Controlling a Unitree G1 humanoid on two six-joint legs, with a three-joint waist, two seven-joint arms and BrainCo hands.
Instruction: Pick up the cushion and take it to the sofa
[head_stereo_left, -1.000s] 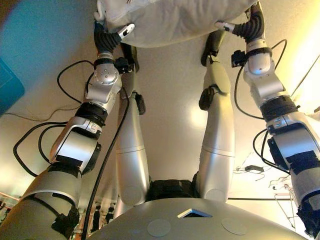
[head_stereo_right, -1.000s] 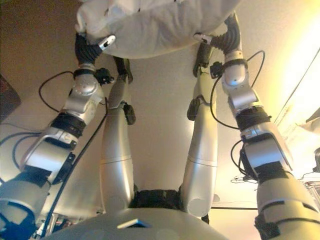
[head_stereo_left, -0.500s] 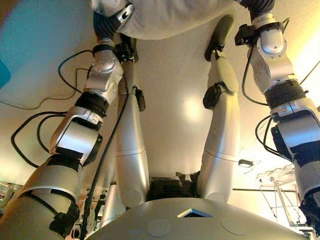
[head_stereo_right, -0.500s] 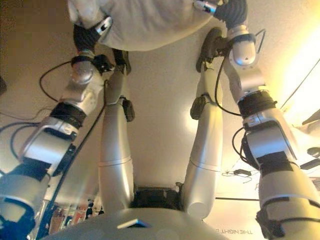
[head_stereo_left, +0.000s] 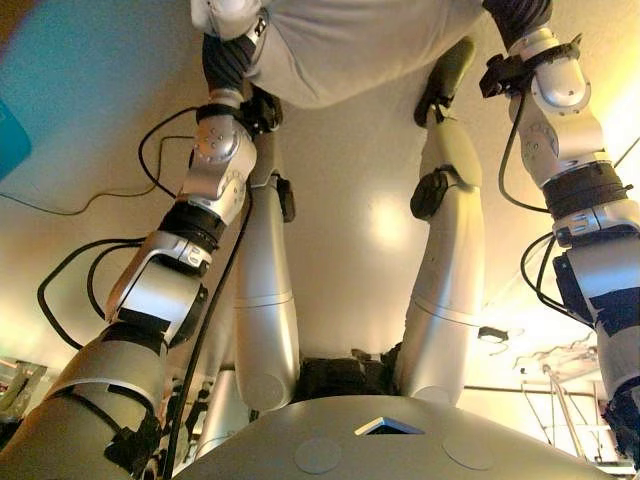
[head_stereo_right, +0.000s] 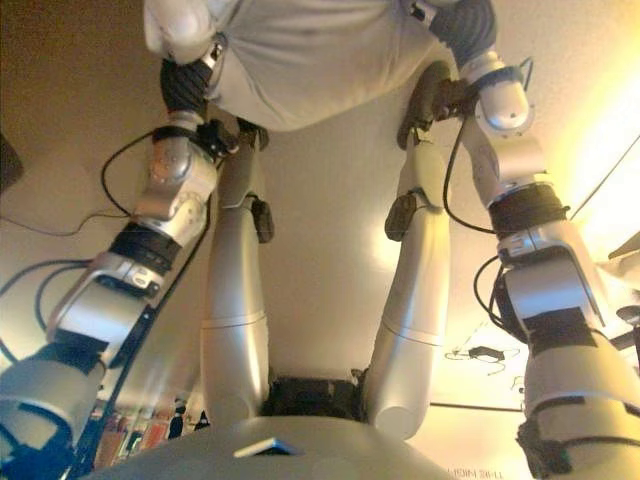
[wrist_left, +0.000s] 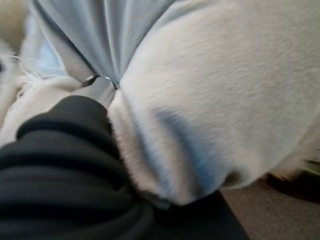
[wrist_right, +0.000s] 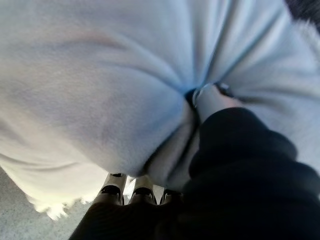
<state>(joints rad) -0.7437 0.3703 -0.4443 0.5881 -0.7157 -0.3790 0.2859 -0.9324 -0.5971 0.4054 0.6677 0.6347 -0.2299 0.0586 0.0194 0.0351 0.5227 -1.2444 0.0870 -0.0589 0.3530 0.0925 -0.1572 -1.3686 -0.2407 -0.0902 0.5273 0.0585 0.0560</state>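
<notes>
1. Holding the white cushion (head_stereo_left: 360, 45) between both arms, the robot has it raised clear of the floor, at the far edge of the head views.
2. The left hand (wrist_left: 100, 95) is buried in one end of the cushion. Its wrist view shows a thumb tip dug into a deep fold of the plush cover, with fabric bulging round the dark ribbed cover, so it reads as clenched on the cloth.
3. The right hand (wrist_right: 212, 97) does the same at the other end: its thumb presses into a pucker of fabric and its fingers (wrist_right: 135, 192) curl under the lower edge, gripping the cushion.
4. No sofa shows in any view, only pale floor (head_stereo_left: 340, 200) beneath the load, so the carrying leg looks not yet finished — my judgement, not something seen.
5. Risks from here:
   - Each hold seems to be on bunched cover rather than the body of the cushion; soft plush could creep out of a pinch as the robot walks.
   - If one side slips, the cushion would swing from the other hand and likely drop.
   - The cushion fills both wrist views, so neither would show a sofa ahead.
</notes>
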